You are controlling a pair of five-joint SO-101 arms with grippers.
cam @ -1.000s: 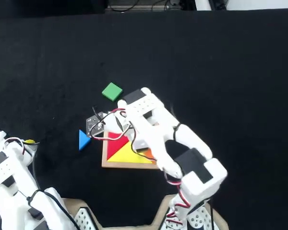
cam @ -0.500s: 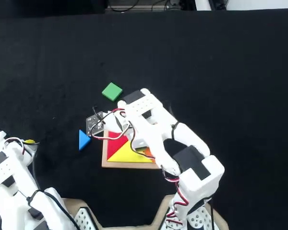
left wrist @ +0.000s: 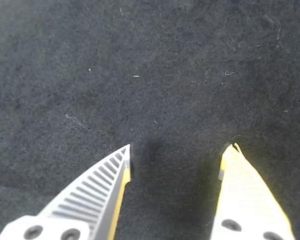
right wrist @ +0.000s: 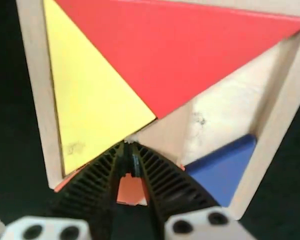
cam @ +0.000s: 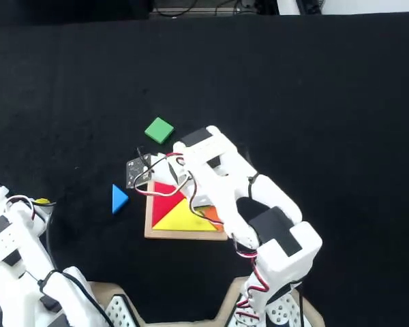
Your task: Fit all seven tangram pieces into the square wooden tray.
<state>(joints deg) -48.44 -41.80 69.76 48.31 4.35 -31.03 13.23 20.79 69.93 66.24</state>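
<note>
Your right tool (right wrist: 129,147) is over the square wooden tray (cam: 180,235), with its fingers closed tip to tip. In the right wrist view an orange piece (right wrist: 130,191) shows under them, mostly hidden by the fingers, and you cannot tell whether they touch it. The tray sits on the black surface (cam: 313,102) close to the near edge, about midway along it. Inside it the red triangle (right wrist: 175,55) and the yellow triangle (right wrist: 90,95) lie edge to edge. A seated blue triangle (right wrist: 222,167) fills a corner that the right arm (cam: 225,184) covers in the high view. Outside the tray, the green square (cam: 159,130) lies just beyond it toward the far edge. A loose blue triangle (cam: 120,198) lies beside the tray toward the left edge. Your left tool (left wrist: 177,147) hangs open over the black surface near the left near corner.
</note>
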